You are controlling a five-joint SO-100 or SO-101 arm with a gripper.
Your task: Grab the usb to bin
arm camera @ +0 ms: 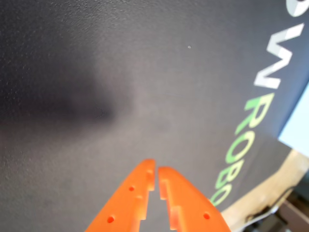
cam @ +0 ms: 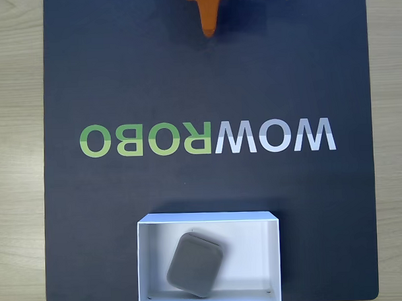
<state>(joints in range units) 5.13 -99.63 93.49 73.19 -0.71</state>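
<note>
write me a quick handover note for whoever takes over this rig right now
Gripper: orange fingers nearly closed with only a thin slit between them, holding nothing, above bare dark mat; in the fixed view it sits at the top edge, far from the box.
Usb: lying tilted inside the bin, resting on its floor.
Bin: white open box at the bottom edge of the mat, just below the WOWROBO logo.
Done: usb is in the bin, gripper clear of it.
Left: nothing on the task itself, as far as can be seen; perhaps just park the arm.
</note>
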